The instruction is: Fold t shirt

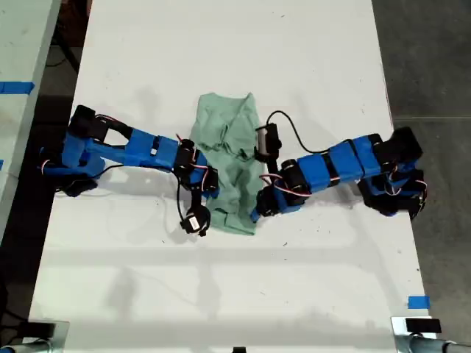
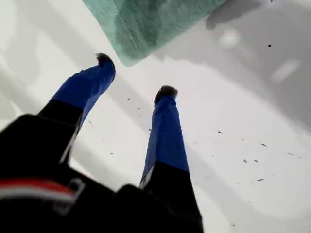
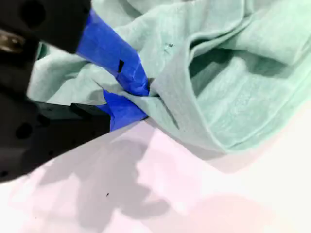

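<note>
White table (image 1: 309, 59), dark floor either side. In the exterior view you see the t shirt (image 1: 228, 158) lying mid-table as a narrow wrinkled strip running far to near, so it looks partly folded lengthwise; a crosswise fold seems left. One arm reaches in from the exterior view's left, one from its right, both at the strip's near end. First wrist view: my first gripper (image 2: 133, 80) has its jaws spread wide with nothing between them, just short of a shirt corner (image 2: 141, 29). Second wrist view: my second gripper (image 3: 133, 94) is pinched closed on a bunched fold of the shirt's edge, low over the table.
</note>
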You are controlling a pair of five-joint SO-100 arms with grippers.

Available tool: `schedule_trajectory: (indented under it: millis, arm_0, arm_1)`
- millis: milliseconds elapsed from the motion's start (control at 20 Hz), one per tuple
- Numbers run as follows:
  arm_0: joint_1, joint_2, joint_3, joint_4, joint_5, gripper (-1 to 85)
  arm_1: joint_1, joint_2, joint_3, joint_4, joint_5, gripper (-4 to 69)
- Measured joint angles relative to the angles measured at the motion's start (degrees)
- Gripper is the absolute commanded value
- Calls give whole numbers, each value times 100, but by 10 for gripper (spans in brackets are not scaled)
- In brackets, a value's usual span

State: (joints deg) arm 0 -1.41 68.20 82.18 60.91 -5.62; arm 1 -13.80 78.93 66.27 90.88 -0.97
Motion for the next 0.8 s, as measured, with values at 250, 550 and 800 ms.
schedule_trajectory:
  millis: [250,550,800]
  arm_0:
    - [0,-176,-272,0,-62,-1]
    - [0,-176,-272,0,-97,-1]
    - [0,-176,-272,0,-97,-1]
  arm_1:
    - [-105,-606,0,-457,255,211]
    - [-97,-1072,0,-844,325,133]
    - [9,-1424,-26,-1195,325,138]
